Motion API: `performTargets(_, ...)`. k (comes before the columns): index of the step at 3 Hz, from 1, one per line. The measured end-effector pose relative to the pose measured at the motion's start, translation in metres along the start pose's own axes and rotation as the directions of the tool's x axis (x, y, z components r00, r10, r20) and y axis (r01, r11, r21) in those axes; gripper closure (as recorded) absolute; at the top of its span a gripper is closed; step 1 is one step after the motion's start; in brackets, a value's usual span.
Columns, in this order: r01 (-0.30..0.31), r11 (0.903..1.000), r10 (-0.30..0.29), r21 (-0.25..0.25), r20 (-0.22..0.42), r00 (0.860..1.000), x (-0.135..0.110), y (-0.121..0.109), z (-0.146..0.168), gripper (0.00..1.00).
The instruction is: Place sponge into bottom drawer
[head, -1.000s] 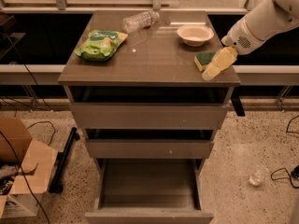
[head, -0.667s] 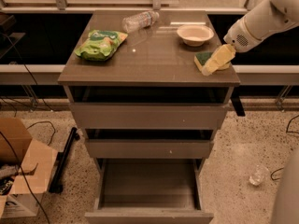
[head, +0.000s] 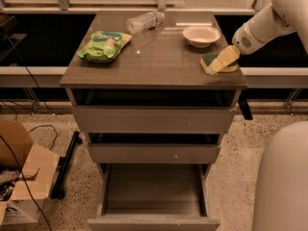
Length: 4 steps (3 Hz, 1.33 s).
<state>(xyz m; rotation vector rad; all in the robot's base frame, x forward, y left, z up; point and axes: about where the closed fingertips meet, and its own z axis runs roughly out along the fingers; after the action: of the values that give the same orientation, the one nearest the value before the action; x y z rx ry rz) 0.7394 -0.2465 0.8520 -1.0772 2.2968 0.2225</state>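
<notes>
The sponge point(head: 210, 60), yellow with a dark green top, lies at the right front corner of the cabinet top. My gripper point(head: 223, 60) comes down from the upper right on a white arm. It sits right over the sponge and covers its right half. The bottom drawer point(head: 153, 189) is pulled out below, and its wide tray interior is bare. The two shallower drawers above it are partly pulled out.
On the cabinet top point(head: 154, 57) are a green snack bag point(head: 103, 45) at the left, a clear plastic bottle point(head: 144, 21) lying at the back, and a white bowl point(head: 201, 35) behind the sponge. A cardboard box point(head: 19, 177) and cables lie on the floor at the left. The robot's white body point(head: 281, 182) fills the lower right.
The gripper has shifted only slightly, staying over the sponge at the right front corner. The sponge and the drawers have not moved.
</notes>
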Motion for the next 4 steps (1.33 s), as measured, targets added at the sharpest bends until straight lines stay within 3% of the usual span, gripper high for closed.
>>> performTargets(1,-0.05,0.9987,0.05,-0.01,-0.043,0.998,0.015,-0.01,0.022,0.02)
performTargets(2,-0.052,0.9986,0.051,-0.004,-0.067,0.996,0.018,-0.013,0.026,0.24)
performTargets(4,0.04,0.9992,-0.039,0.009,-0.076,0.996,-0.002,0.0,0.011,0.71)
